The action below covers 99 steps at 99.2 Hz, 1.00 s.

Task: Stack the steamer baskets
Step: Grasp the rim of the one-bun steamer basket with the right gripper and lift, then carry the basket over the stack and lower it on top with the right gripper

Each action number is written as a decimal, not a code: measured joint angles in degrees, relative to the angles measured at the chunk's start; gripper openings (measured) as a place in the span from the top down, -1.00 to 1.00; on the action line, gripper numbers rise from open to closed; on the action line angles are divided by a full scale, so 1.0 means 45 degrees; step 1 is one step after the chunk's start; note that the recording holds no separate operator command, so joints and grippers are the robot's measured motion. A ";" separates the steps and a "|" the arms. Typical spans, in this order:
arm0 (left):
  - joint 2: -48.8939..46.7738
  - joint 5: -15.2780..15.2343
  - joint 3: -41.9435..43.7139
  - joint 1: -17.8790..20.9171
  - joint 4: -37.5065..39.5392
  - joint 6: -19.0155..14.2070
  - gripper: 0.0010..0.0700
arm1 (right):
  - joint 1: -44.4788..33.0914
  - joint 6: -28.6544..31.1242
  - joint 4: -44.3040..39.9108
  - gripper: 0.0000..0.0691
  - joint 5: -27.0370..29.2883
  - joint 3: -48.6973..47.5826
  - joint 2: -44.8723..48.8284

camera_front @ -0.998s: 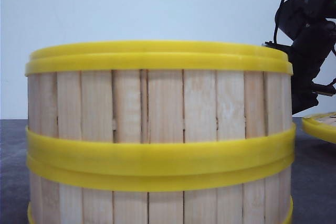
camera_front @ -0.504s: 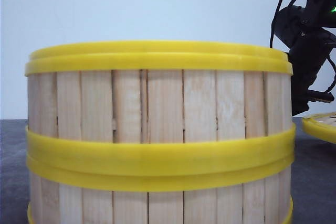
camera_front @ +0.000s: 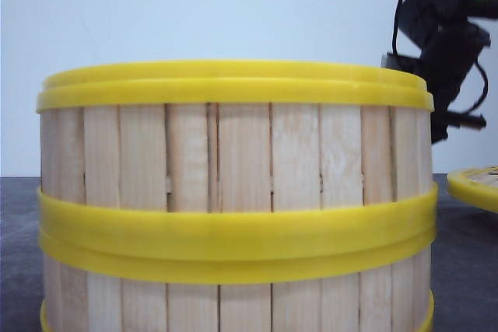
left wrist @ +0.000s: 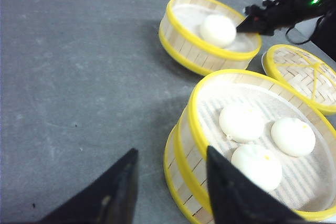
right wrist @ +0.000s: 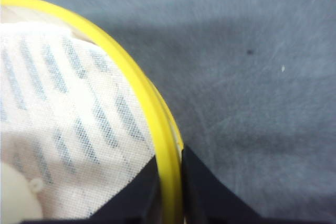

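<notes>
Two stacked baskets (camera_front: 233, 192) fill the front view, pale vertical slats, glossy yellow rims, upright, double yellow band where they meet. In the left wrist view the same stack (left wrist: 252, 145) sits lower right of the frame; top basket lined with white cloth, three white buns inside, seated slightly off-centre on the lower one. A single basket (left wrist: 210, 32) stands in the upper middle of that frame, apart from the stack, one bun on white liner. A woven yellow-rimmed lid or basket (left wrist: 304, 74) lies at the right edge; which one is unclear. The right wrist view shows one yellow rim (right wrist: 136, 87) curving across the frame, liner to its left.
</notes>
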 joint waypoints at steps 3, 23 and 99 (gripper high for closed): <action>0.0000 0.0000 0.0000 0.0000 0.0000 0.0034 0.45 | 0.0000 -0.0024 -0.0243 0.92 -0.0015 0.0121 -0.0199; 0.0000 0.0000 0.0000 0.0000 0.0000 0.0189 0.49 | -0.0015 -0.0588 -0.1035 0.92 -0.0753 0.0559 -0.2506; 0.0000 0.0000 0.0000 0.0000 0.0083 0.0209 0.50 | 0.2613 -0.3400 -0.7844 0.92 -0.3954 0.0656 -0.9219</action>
